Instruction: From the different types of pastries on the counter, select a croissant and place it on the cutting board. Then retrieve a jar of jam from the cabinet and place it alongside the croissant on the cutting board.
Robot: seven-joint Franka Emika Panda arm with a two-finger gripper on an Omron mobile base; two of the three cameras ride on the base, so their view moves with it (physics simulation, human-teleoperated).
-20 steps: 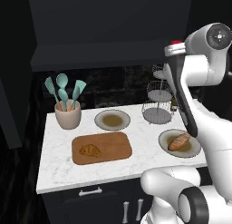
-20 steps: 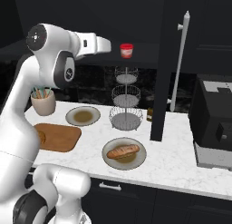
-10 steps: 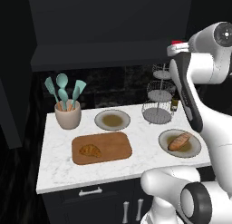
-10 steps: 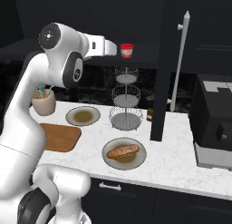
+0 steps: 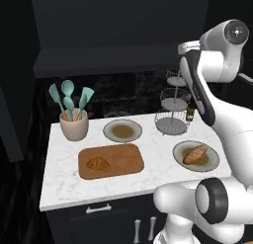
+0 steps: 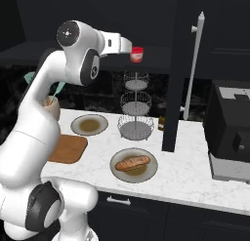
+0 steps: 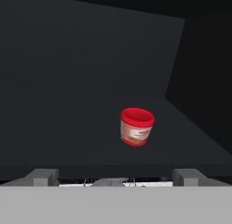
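With the croissant on the cutting board, the tool (spread wide, empty) should advance level, straddling the jar of jam in the cabinet.

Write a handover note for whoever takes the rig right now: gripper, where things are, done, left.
Gripper: open, empty, raised to cabinet height and aimed at the jam jar, not touching it.
Jam jar: upright on the dark cabinet shelf, red lid on, ahead of the fingertips and a little right of centre in the hand view.
Croissant: on the left part of the cutting board.
Bun: on the plate to the right, untouched.
Done: croissant placed.
Left: reach in, grasp the jar, set it on the board beside the croissant.
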